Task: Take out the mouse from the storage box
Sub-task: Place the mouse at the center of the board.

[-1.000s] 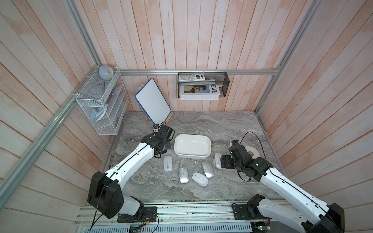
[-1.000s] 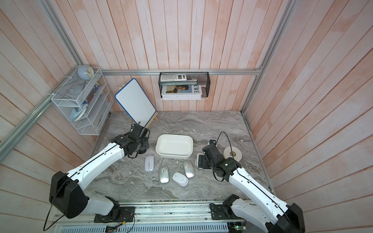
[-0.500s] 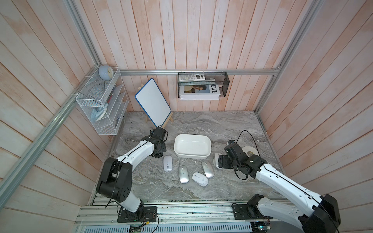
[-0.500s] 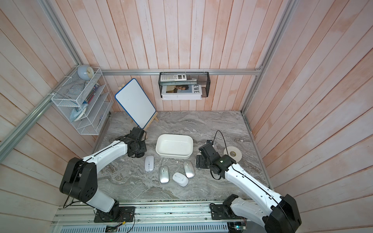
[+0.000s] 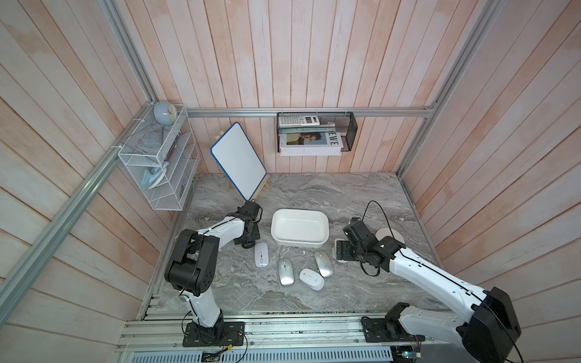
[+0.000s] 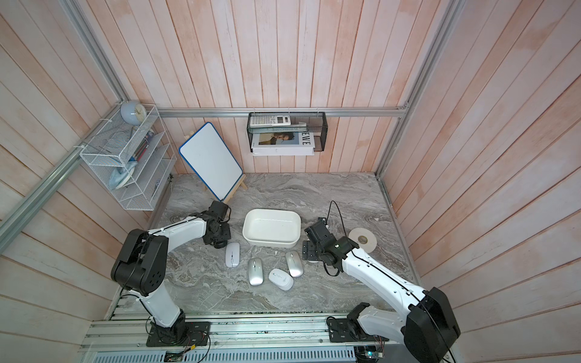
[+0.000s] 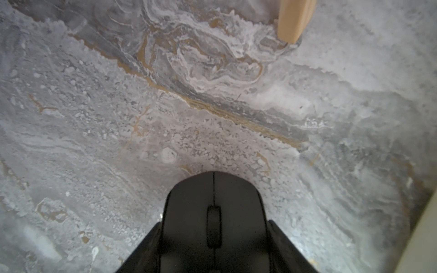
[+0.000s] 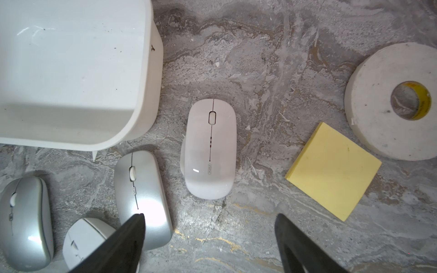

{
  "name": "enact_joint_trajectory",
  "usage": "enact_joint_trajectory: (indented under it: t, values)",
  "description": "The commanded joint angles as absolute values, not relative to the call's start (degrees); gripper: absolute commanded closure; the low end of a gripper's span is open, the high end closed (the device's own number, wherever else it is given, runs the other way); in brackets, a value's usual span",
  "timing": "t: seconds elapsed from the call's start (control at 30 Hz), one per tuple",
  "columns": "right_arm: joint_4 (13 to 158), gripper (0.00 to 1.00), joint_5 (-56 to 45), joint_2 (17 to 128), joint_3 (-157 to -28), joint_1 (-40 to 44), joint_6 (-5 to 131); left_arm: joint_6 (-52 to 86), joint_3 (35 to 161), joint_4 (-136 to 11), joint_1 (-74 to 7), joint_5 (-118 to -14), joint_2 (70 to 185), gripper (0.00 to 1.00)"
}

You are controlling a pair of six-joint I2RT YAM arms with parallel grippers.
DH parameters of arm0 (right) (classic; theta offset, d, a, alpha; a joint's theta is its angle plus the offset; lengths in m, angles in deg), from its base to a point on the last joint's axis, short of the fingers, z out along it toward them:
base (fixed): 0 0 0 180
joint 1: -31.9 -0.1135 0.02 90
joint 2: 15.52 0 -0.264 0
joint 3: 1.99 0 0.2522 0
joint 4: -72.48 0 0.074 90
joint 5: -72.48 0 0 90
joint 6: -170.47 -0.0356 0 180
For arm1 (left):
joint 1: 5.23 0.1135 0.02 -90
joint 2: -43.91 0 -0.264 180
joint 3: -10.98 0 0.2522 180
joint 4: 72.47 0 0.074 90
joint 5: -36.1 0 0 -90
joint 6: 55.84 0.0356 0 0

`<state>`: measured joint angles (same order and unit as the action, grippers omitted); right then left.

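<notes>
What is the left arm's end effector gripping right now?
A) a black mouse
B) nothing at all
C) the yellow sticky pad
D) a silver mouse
A: the left wrist view shows a black mouse clamped in the left end effector.

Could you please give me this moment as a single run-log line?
left hand: gripping black mouse, outside storage box | right hand: open over white mouse | storage box: empty
</notes>
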<state>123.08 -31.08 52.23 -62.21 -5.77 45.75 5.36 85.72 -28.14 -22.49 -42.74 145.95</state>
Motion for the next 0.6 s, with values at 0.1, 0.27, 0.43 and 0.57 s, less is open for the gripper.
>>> enact_joint_trajectory:
  t: [0.1, 0.27, 0.43, 0.57]
  values:
    - [122.19, 0.1, -30.72, 54.22, -64.29, -6.15, 45.49, 6.47, 87.67, -30.96, -21.68, -42.56, 148.76, 0.5]
    - [122.19, 0.1, -30.94, 55.1, -64.7, -6.14, 45.75, 6.33, 87.76, -31.61, -21.58, -43.0, 149.64, 0.47]
    - [122.36, 0.1, -31.06, 55.5, -65.25, -6.1, 46.2, 6.29, 87.57, -31.71, -21.53, -42.75, 149.76, 0.37]
    - [122.54, 0.1, -31.06, 55.67, -65.81, -6.15, 46.37, 6.16, 87.2, -31.71, -21.58, -42.51, 149.05, 0.31]
